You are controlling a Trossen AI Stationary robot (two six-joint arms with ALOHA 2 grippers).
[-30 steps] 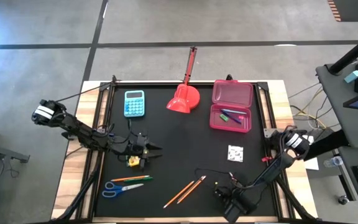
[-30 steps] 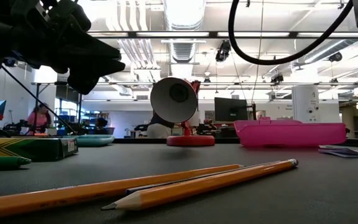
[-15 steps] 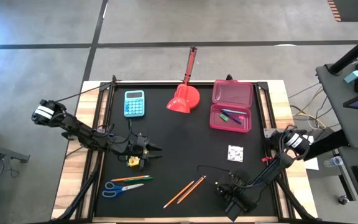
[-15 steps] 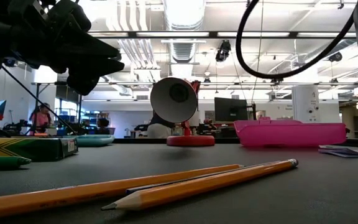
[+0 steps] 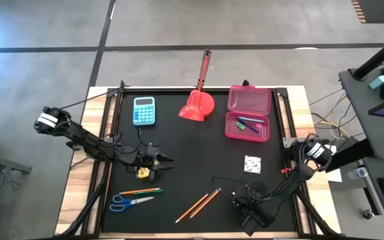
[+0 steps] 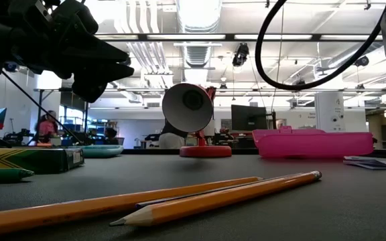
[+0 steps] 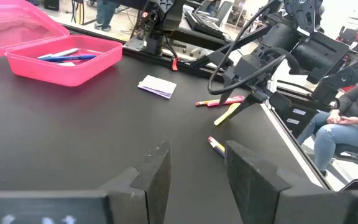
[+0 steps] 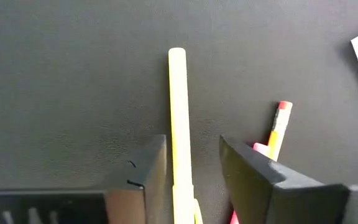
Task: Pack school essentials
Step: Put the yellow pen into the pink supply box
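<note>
My right gripper (image 5: 244, 202) is open near the table's near right corner. In the right wrist view its fingers (image 8: 148, 168) stand on either side of a yellow pen (image 8: 178, 118), and an orange pencil end (image 8: 278, 127) lies beside it. My left gripper (image 5: 165, 160) is open, hovering just right of the small yellow-green crayon box (image 5: 142, 173). Two orange pencils (image 5: 197, 206) and blue-handled scissors (image 5: 128, 201) lie flat near the near edge. The white speckled square (image 5: 252, 163) lies flat right of centre. The open pink case (image 5: 248, 124) holds blue pens.
A light-blue calculator (image 5: 144, 111) and a red desk lamp (image 5: 198, 103) sit at the far side, left of the pink case. A cable loops from my right arm over the pencils. Bare black mat lies in the middle. People sit in the room beyond the table.
My right gripper has crept a little toward the table's far edge, onto the yellow pen, and its cable loop has swung along with it. My left gripper and the objects have stayed where they were.
</note>
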